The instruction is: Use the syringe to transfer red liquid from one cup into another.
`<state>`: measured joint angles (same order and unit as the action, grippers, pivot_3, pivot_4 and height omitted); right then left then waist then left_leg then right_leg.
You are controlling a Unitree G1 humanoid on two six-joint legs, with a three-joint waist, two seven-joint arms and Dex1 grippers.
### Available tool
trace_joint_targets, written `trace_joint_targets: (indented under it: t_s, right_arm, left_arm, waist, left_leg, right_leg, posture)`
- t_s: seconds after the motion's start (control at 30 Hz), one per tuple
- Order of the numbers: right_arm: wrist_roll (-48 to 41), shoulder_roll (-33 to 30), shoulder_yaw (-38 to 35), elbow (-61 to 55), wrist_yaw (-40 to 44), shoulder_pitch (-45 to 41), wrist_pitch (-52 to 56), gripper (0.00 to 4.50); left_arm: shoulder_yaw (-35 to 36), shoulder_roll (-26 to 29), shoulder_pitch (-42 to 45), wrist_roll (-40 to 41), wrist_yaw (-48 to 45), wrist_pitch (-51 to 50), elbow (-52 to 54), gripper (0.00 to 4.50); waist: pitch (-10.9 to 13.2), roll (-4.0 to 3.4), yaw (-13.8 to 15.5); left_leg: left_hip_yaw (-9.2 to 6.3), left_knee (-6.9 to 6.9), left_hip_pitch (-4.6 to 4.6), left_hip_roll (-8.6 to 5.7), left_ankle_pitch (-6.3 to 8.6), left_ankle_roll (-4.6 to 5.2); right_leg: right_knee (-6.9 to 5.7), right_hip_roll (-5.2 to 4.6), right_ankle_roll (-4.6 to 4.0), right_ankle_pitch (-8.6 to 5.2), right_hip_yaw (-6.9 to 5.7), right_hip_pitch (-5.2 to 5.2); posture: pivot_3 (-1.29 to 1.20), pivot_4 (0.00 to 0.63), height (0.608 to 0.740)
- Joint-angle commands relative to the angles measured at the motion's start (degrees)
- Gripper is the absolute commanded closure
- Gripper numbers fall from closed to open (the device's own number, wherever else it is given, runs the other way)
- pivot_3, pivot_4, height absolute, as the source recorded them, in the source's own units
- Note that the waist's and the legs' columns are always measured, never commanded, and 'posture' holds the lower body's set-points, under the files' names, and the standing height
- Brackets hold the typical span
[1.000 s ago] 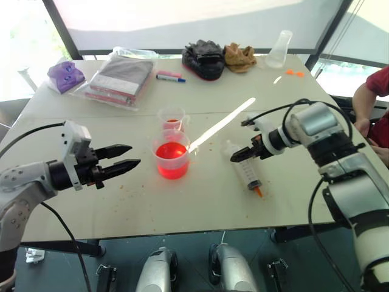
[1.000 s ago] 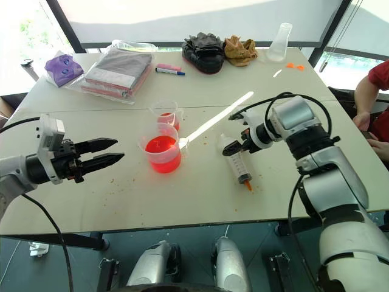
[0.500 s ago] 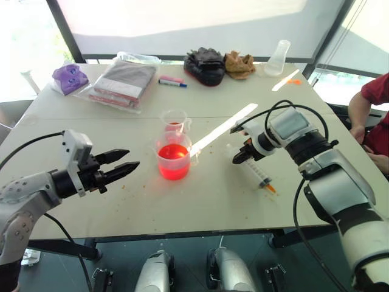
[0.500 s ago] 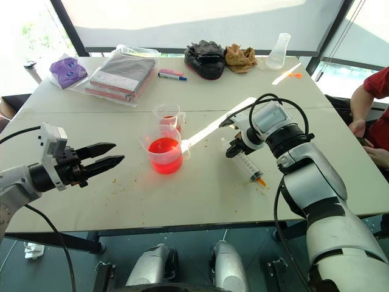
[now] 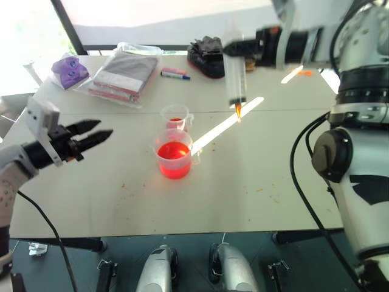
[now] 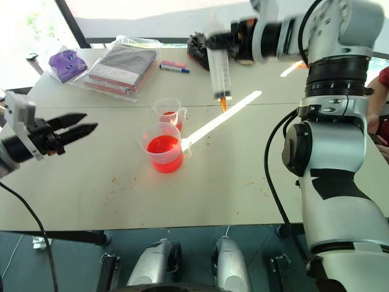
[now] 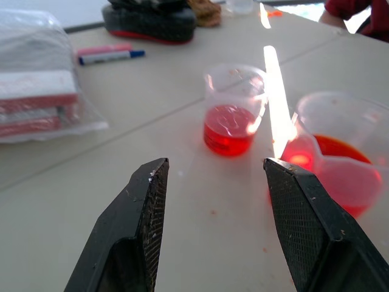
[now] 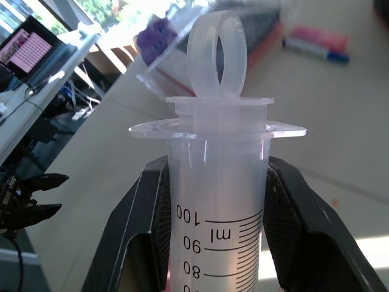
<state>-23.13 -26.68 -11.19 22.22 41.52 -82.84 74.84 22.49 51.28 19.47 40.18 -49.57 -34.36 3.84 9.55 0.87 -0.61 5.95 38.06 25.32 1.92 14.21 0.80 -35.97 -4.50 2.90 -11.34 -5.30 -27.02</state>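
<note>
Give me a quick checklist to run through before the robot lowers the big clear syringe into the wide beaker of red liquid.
1. Grip: right gripper shut on the large clear plastic syringe near its flange: ok.
2. Orientation: syringe hangs upright, orange tip down: ok.
3. Alignment: tip looks off to the side of the wide clear beaker of red liquid, not over its mouth: not ok.
4. Plunger pushed in: ok.
5. Left gripper open, apart from both cups: ok.
6. Small narrow clear cup upright behind the beaker, some red liquid already inside: ok.
</note>
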Motion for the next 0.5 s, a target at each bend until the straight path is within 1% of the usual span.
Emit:
trace_joint_targets:
  t_s: [0.03,0.07,0.17,0.23,0.37,0.5]
  right_arm:
    - [-4.79,6.37,-1.18,-16.78,0.66,9.04,-13.09,2.99]
    - [-5.57,9.50,-1.53,-20.12,-0.16,11.77,-17.37,2.99]
    - [-6.67,17.54,-0.68,-25.26,-3.66,17.60,-24.81,2.99]
    - [-6.40,20.44,1.53,-26.99,-4.55,20.46,-28.15,2.99]
    - [-7.49,23.83,4.84,-28.60,-4.67,23.51,-31.74,2.99]
    - [-5.19,23.19,10.04,-28.99,-2.77,28.51,-36.79,2.99]
  left_arm:
    - [-3.02,-1.21,6.58,-3.02,-1.66,4.24,-6.06,1.92]
    - [-4.02,-2.13,8.82,-3.96,-1.65,5.15,-8.10,1.92]
    - [-6.44,-3.71,13.60,-5.68,-3.30,6.70,-12.00,1.92]
    - [-7.50,-3.83,15.68,-6.11,-4.77,6.84,-12.90,1.92]
    - [-8.63,-2.76,19.35,-7.02,-7.26,6.95,-14.44,1.92]
    - [-8.07,-2.53,23.03,-5.71,-8.40,4.78,-13.71,1.92]
  waist:
    - [-0.03,0.04,-0.24]
    - [0.02,0.00,-0.53]
    - [0.08,-0.01,-0.57]
    - [0.09,0.01,-0.47]
    - [0.07,0.06,-0.38]
    - [0.07,0.07,-0.34]
  left_leg:
    - [0.00,0.03,-0.07,-0.03,0.01,0.02]
    - [0.03,0.08,-0.11,-0.05,0.03,0.07]
    - [0.14,0.21,-0.13,-0.07,0.04,0.13]
    - [0.10,0.22,-0.13,-0.07,0.01,0.09]
    - [0.05,0.21,-0.12,-0.07,0.01,0.08]
    - [0.02,0.23,-0.13,-0.08,0.01,0.09]
  right_leg:
    - [0.03,-0.06,0.02,0.01,0.01,0.13]
    - [0.05,-0.13,0.04,0.02,0.04,0.16]
    - [-0.05,-0.15,0.19,0.13,0.15,0.13]
    - [-0.14,-0.13,0.19,0.13,0.14,0.10]
    - [-0.12,-0.10,0.19,0.12,0.14,0.13]
    - [-0.11,-0.10,0.18,0.11,0.15,0.17]
  posture:
    - [0.00,0.150,0.740]
    - [0.00,0.150,0.740]
    - [0.00,0.150,0.740]
    - [0.00,0.150,0.740]
    - [0.00,0.150,0.740]
    - [0.00,0.150,0.740]
